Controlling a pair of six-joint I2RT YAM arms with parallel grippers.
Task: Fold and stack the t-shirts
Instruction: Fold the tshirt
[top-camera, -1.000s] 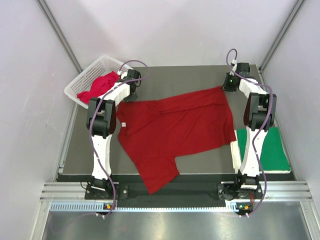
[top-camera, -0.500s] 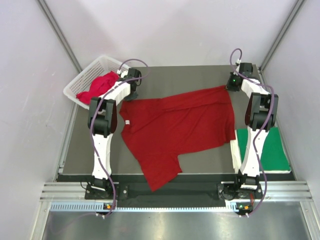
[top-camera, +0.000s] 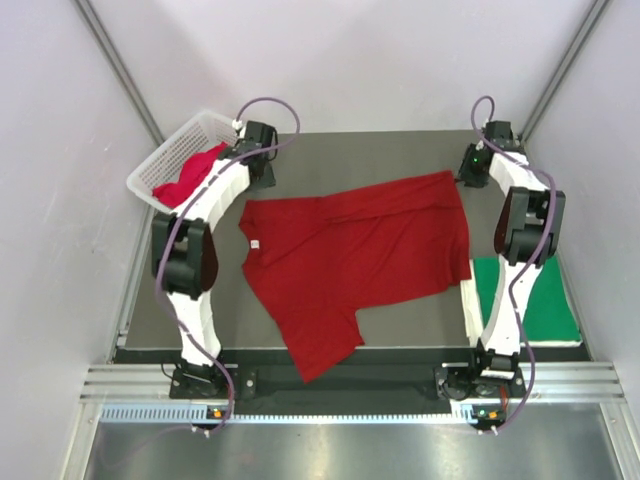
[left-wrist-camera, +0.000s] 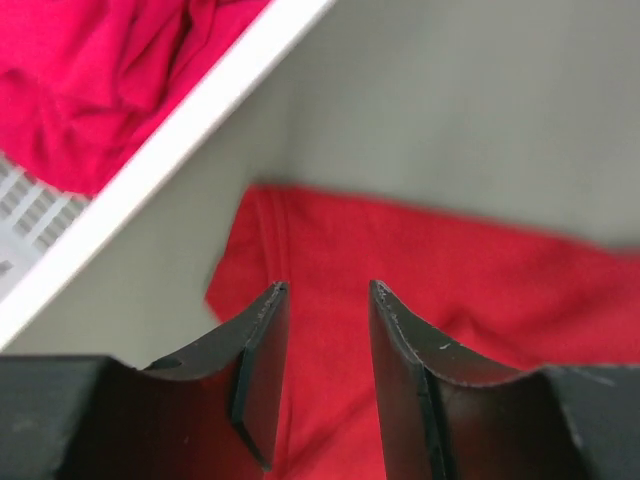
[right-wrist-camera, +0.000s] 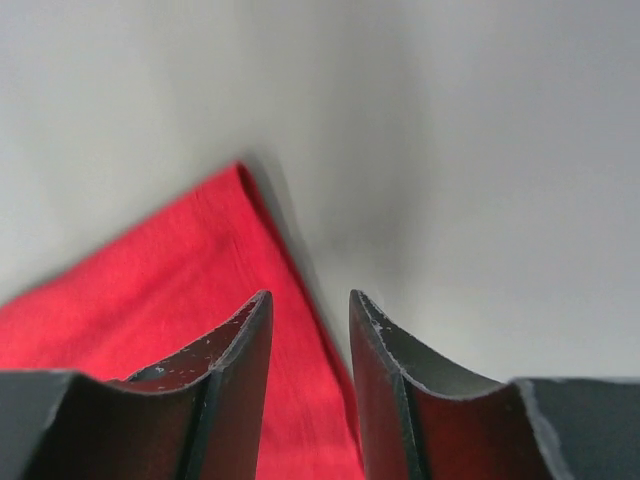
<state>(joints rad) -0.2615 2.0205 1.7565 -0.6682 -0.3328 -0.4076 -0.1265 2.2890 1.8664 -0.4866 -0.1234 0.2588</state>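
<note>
Spread flat on the table (top-camera: 400, 160), the red shirt (top-camera: 350, 260) is limp and light, best pinched at its far corners, over which the left gripper (left-wrist-camera: 322, 300) and right gripper (right-wrist-camera: 310, 305) hang part-open, empty

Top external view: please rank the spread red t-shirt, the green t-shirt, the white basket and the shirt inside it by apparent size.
1. the spread red t-shirt
2. the white basket and the green t-shirt: about alike, both partly covered, so not ranked
3. the pinkish red shirt in the basket
</note>
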